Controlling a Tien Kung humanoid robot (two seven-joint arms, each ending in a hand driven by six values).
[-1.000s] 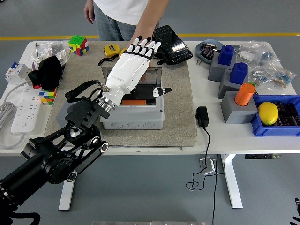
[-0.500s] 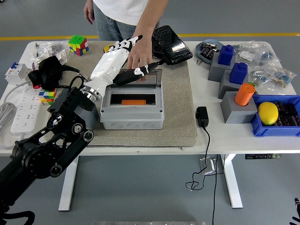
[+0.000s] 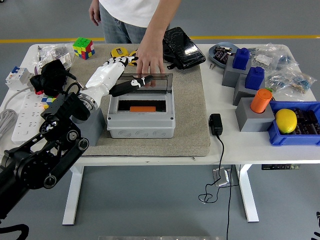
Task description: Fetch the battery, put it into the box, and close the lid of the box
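A grey box (image 3: pixel 141 120) stands on the beige mat, its dark see-through lid (image 3: pixel 157 84) swung open toward the far side. An orange battery (image 3: pixel 142 108) lies inside the box. My left hand (image 3: pixel 114 75), white with black fingertips, is at the box's far-left corner with fingers spread and its thumb over the lid's left end, holding nothing. A person at the far side rests a hand (image 3: pixel 149 61) on the lid's far edge. My right hand is out of view.
Power strip (image 3: pixel 25 117), black cloth (image 3: pixel 50 76) and colour cubes (image 3: pixel 83 48) at left. Yellow tape measure (image 3: pixel 119 51) and black case (image 3: pixel 182 47) behind the box. Black adapter (image 3: pixel 215 124) with cable at right, then grey blocks, orange cylinder (image 3: pixel 261 100), blue tray with a lemon (image 3: pixel 286 120).
My left hand has drawn back to the left, from over the box's opening to its far-left corner. The battery inside still shows. The person's hand stays on the lid.
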